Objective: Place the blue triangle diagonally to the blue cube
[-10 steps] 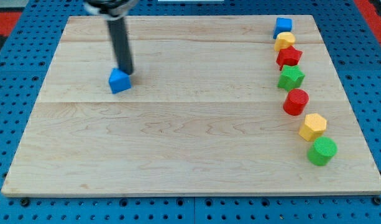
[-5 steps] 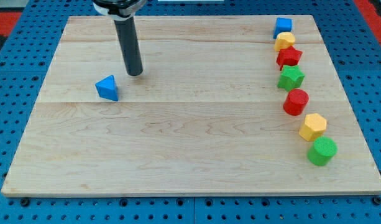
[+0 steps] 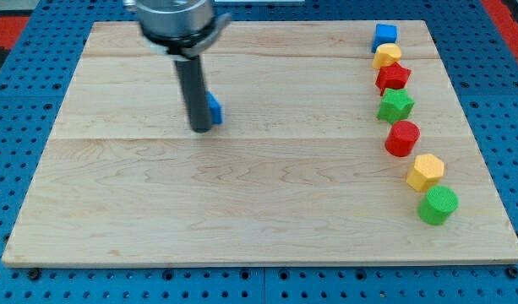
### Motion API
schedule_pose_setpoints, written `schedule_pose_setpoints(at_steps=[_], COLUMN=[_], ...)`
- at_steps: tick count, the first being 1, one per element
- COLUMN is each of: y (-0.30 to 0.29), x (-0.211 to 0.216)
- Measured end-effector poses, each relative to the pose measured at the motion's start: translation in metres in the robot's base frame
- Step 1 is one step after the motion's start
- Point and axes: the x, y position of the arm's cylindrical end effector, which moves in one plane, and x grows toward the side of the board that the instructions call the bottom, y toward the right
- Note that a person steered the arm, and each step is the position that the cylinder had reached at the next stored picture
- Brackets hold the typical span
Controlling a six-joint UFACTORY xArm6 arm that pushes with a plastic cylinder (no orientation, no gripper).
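The blue triangle (image 3: 214,109) lies on the wooden board (image 3: 259,194) left of centre, mostly hidden behind my dark rod; only its right edge shows. My tip (image 3: 201,129) rests on the board right against the triangle's left and lower side. The blue cube (image 3: 384,36) sits far off at the view's top right, at the head of a line of blocks.
Below the blue cube, a column runs down the right side: a yellow block (image 3: 387,57), a red star (image 3: 393,78), a green star (image 3: 395,105), a red cylinder (image 3: 402,138), a yellow hexagon (image 3: 425,172) and a green cylinder (image 3: 437,205).
The rod has swung down and to the right. The blue triangle, which first slid left, now sits further right, behind the rod. The right-hand column has not moved.
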Motion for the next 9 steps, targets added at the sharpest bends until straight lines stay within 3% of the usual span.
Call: schedule_pose_setpoints(at_steps=[1, 3, 4, 6, 7, 8, 9], y=[0.014, -0.038, -0.033, 0.050, 0.124, 0.119, 0.044], x=[-0.033, -0.059, -0.103, -0.163, -0.167, -0.153, -0.118])
